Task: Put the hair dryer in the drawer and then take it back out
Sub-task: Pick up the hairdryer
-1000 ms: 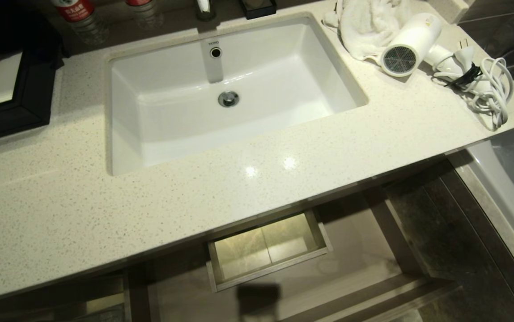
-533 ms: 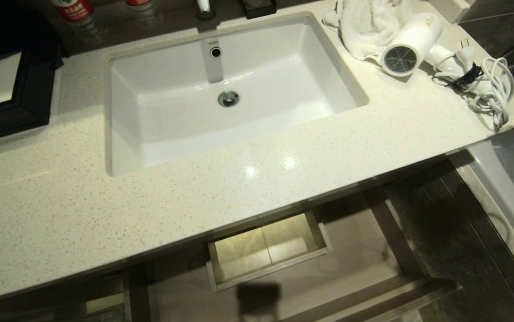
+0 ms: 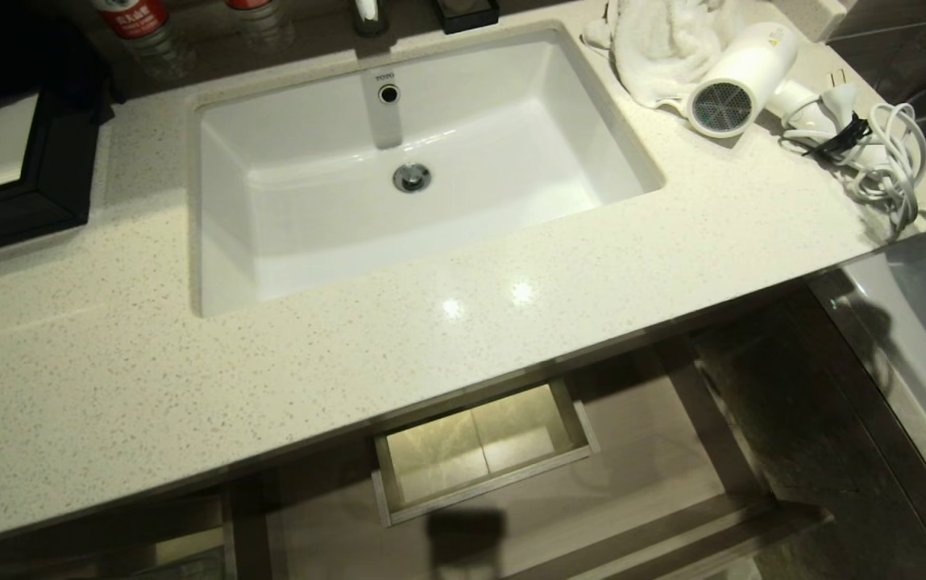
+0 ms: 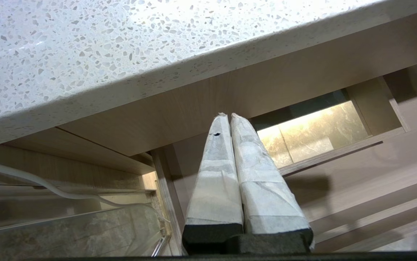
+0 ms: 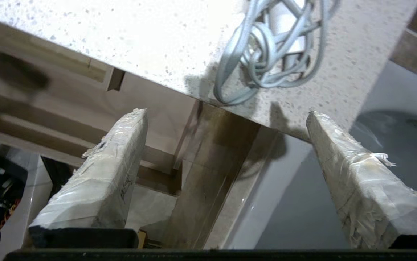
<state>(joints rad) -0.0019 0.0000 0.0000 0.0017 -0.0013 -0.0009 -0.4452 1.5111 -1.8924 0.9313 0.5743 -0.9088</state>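
Although neither of my arms shows from the head, a shadow has spread over the bathtub edge and floor at the right since a second ago, while the hair dryer [image 3: 741, 80] lies where it lay, on the counter [image 3: 430, 322] just right of the sink [image 3: 229, 242], its barrel against the towel [image 3: 664, 48] and its cord [image 3: 886, 161] heaped beside it near the counter's right end. The drawer [image 3: 483, 491] stands pulled out below, with nothing in it.

From the left wrist, my left gripper [image 4: 226, 116] hangs under the counter lip with its pads pressed together, parked.

From the right wrist, my right gripper [image 5: 226, 112] has its fingers spread wide, nothing between them, aimed up at the counter edge where the cord spills. I judge that I am only starting the reach for the hair dryer, so neither the stowing nor the retrieval is done.
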